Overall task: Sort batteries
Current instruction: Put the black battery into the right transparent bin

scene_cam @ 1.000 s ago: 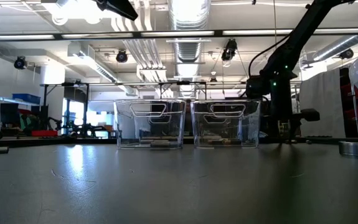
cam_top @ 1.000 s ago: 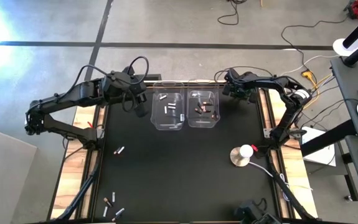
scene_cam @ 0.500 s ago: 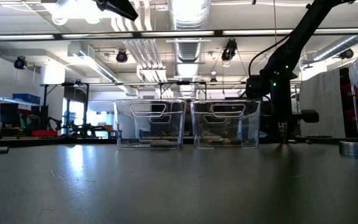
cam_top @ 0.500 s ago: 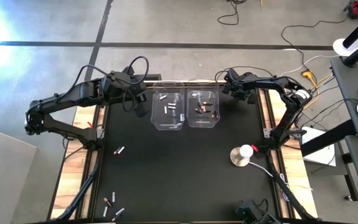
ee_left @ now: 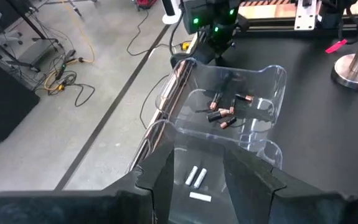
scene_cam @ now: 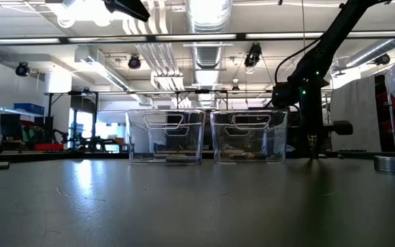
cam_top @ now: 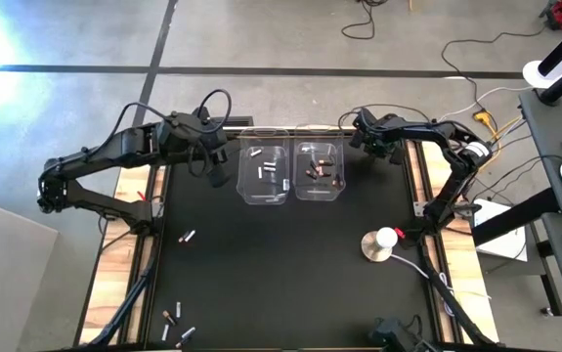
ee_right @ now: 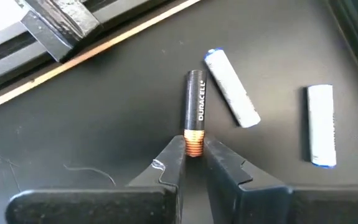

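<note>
My right gripper (ee_right: 193, 155) is down at the mat's far right corner (cam_top: 390, 154), to the right of the bins, shut on a dark battery (ee_right: 195, 112) with a copper end. Two silvery-white batteries (ee_right: 230, 96) (ee_right: 321, 126) lie flat on the mat beside it. My left gripper (ee_left: 198, 180) hangs open above the left clear bin (cam_top: 264, 173), nothing between its fingers. That bin holds silvery batteries (ee_left: 196, 177); the right bin (cam_top: 320, 170) holds dark copper-ended ones (ee_left: 223, 113). More batteries lie loose at the mat's left (cam_top: 187, 237) and near left (cam_top: 175, 328). My right gripper pinches the dark battery's copper end (ee_right: 194, 144) between its two fingertips. The fingers come steeply from above and lie in line with the battery's length, which stretches away from them. The battery lies flat on the black mat.
A round metal disc with a white top (cam_top: 382, 243) stands on the mat's right side, a cable running from it. Wooden boards and rails (ee_right: 60, 31) border the mat close behind the right gripper. The mat's middle (cam_top: 281, 264) is bare black surface.
My right gripper has rolled a little about its own axis while staying at the mat's far right corner. The left arm has kept still over the left bin.
</note>
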### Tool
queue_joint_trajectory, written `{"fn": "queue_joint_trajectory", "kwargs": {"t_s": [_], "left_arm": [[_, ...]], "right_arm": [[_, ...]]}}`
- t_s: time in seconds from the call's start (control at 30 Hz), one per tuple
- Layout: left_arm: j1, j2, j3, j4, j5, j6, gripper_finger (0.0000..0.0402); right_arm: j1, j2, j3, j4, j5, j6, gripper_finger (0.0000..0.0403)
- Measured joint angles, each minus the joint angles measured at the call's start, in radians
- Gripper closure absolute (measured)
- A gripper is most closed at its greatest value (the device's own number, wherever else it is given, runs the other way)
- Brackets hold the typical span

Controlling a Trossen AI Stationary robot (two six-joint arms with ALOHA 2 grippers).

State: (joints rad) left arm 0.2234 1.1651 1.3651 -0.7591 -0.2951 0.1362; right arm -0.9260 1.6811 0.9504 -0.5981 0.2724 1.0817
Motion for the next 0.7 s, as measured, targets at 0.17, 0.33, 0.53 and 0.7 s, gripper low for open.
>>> {"fn": "queue_joint_trajectory", "kwargs": {"t_s": [0.17,0.33,0.53,0.7], "left_arm": [[0.0,-0.009,0.0,-0.041,0.0,-0.014,0.0283],[0.0,-0.011,0.0,-0.045,0.0,-0.015,0.0283],[0.0,-0.005,0.0,-0.029,0.0,-0.015,0.0283],[0.0,-0.001,0.0,-0.021,0.0,-0.018,0.0283]], "right_arm": [[0.045,-0.107,0.0,-0.004,0.001,-0.01,0.037],[0.18,-0.231,0.034,-0.007,0.006,-0.088,0.0371],[0.384,-0.263,0.147,-0.013,-0.079,-0.246,0.0372],[0.4,-0.158,0.284,-0.063,-0.384,-0.427,0.0374]]}}
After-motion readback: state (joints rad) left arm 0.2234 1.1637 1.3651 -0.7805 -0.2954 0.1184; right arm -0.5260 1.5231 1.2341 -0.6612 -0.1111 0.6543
